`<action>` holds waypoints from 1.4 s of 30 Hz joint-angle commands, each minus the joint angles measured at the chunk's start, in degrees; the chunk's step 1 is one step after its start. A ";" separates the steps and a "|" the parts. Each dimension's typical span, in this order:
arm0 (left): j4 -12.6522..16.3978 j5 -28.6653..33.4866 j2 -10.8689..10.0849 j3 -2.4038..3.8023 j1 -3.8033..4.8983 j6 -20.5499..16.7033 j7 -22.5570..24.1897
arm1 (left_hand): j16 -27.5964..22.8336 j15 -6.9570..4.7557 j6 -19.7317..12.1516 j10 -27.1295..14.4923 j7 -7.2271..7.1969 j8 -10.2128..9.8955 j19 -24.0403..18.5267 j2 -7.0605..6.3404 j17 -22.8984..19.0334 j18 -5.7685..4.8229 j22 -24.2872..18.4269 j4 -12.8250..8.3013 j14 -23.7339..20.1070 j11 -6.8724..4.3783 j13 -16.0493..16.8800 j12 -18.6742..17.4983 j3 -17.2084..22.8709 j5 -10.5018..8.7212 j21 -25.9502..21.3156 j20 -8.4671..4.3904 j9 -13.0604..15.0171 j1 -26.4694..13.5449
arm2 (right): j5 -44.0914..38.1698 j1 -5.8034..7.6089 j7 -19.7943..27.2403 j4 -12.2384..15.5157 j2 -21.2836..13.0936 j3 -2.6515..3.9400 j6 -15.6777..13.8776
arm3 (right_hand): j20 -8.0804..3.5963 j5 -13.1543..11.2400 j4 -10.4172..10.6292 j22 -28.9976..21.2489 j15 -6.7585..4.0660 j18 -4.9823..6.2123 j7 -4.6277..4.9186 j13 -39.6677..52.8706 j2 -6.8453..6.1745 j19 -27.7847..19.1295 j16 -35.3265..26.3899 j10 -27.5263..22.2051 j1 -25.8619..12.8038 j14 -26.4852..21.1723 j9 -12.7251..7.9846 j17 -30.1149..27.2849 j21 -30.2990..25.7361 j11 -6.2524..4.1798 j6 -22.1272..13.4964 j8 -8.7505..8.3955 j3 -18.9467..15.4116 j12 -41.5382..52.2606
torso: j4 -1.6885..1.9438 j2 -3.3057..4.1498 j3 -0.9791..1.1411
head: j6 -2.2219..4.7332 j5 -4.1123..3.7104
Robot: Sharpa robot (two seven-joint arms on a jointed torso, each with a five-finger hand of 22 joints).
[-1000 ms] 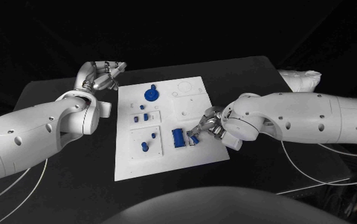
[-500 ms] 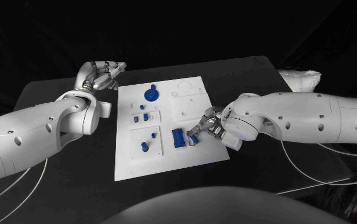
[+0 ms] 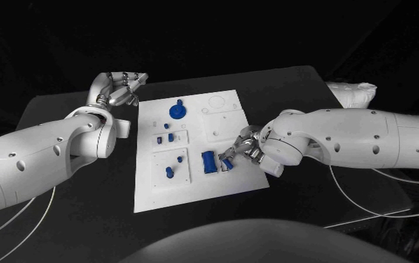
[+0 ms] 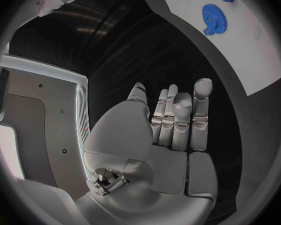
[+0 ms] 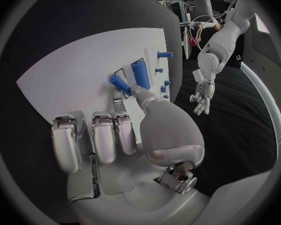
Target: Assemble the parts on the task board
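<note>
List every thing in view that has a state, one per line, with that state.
task board: flat on the black table, several blue parts on it.
blue gear: lying flat near the board's far end, untouched.
blue block: on the board beside the right hand.
small blue cylinder: tilted, touched by a fingertip of the right hand.
right hand: over the board, fingers at the cylinder.
left hand: off the board's far left corner, fingers apart, holding nothing.

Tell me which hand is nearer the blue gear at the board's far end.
Left. The left hand hovers just off the task board's far left edge, beside the blue gear. The right hand works at the board's near right, well away from it.
</note>
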 commanded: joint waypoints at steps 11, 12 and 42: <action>0.01 -0.25 0.14 0.04 0.03 0.74 0.30 | -0.34 -0.06 -0.21 0.04 -0.15 0.25 0.29 0.31 -0.05 0.18 0.07 -0.05 0.09 -0.26 0.07 0.21 -0.29 0.37 -0.34 -0.03 0.07 0.00 | 0.07 -0.13 0.12 0.26 0.15 -0.03 -0.13 | -0.49 -0.43 0.61 15.09 -0.63 -0.38 -0.63 15.07 0.47 6.00 0.23 5.96 -0.59 5.98 -0.04 15.10 0.26 -0.87 1.82 0.47 -0.10 -0.05 | 0.01 0.05 0.00 | 0.00 -0.10; 0.01 -0.25 0.14 0.04 0.03 0.75 0.29 | -0.34 -0.06 -0.21 0.04 -0.15 0.25 0.29 0.31 -0.05 0.18 0.07 -0.05 0.09 -0.26 0.07 0.21 -0.29 0.37 -0.34 -0.03 0.07 0.00 | 0.05 -0.13 0.14 0.27 0.15 -0.03 -0.17 | -0.52 -0.43 0.59 15.09 -0.66 -0.38 -0.67 15.07 0.49 6.00 0.23 5.96 -0.54 5.98 -0.05 15.10 0.26 -0.90 1.89 0.48 -0.08 -0.05 | 0.00 0.03 0.00 | 0.00 -0.03; -0.08 -0.25 0.24 0.04 0.03 0.81 0.26 | -0.34 -0.06 -0.21 0.04 -0.15 0.25 0.29 0.31 -0.05 0.18 0.07 -0.05 0.09 -0.26 0.07 0.21 -0.29 0.37 -0.34 -0.03 0.07 0.00 | -0.19 -0.15 0.61 0.29 -0.02 -0.03 -1.06 | -1.12 -4.74 2.03 15.09 -1.14 -0.38 -0.98 15.07 1.35 6.00 0.23 5.96 -1.67 5.98 -0.65 15.10 0.26 -1.30 3.03 -0.25 -1.07 -0.05 | 0.01 0.06 -0.03 | 0.00 -0.17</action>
